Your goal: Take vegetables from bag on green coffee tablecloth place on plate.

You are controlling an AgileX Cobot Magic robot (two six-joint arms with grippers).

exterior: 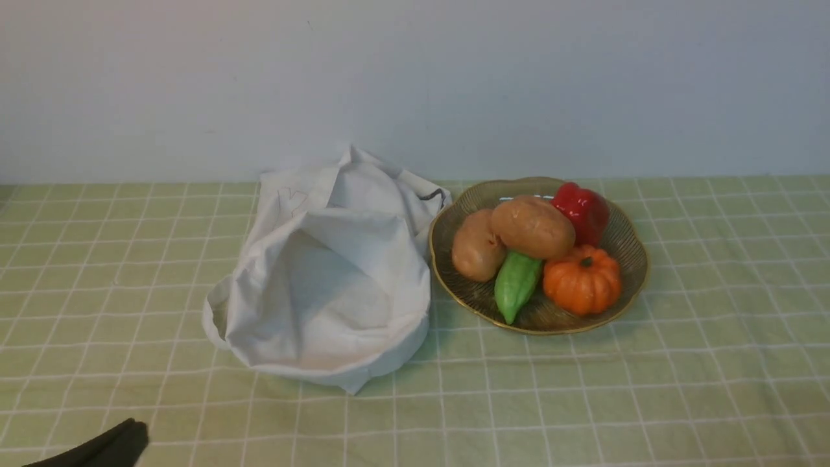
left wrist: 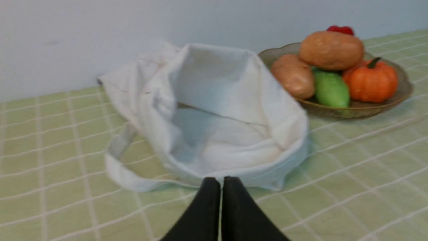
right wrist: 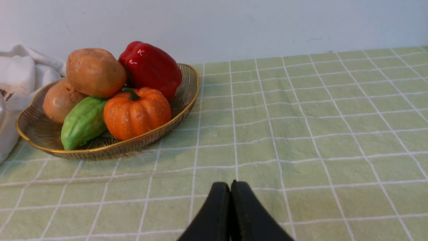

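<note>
The potato (exterior: 533, 227), the larger and darker of the two, already sits in the plate (exterior: 635, 285), resting on top of the heap: it leans over the paler potato (exterior: 478, 246) and the green vegetable (exterior: 517, 285), with the red pepper (exterior: 582, 212) behind its right end and the pumpkin (exterior: 582, 280) in front of that end. Its long axis runs mostly left to right, the right end slightly nearer the robot. From the left gripper (left wrist: 221, 182) it lies forward and to the right, beyond the bag (exterior: 331, 292); from the right gripper (right wrist: 233, 185), forward and to the left. Both grippers have their fingertips together, with nothing between them. The bag's mouth gapes toward the robot and shows bare cloth inside, though its folds could hide something. So the task looks done, and the likely next move is none, or a small one back to rest. If the potato did need settling, the right arm would have the simpler way in, over open tablecloth (exterior: 726, 311); the left would have to clear the bag's rim, which stands just beside the plate.
</note>
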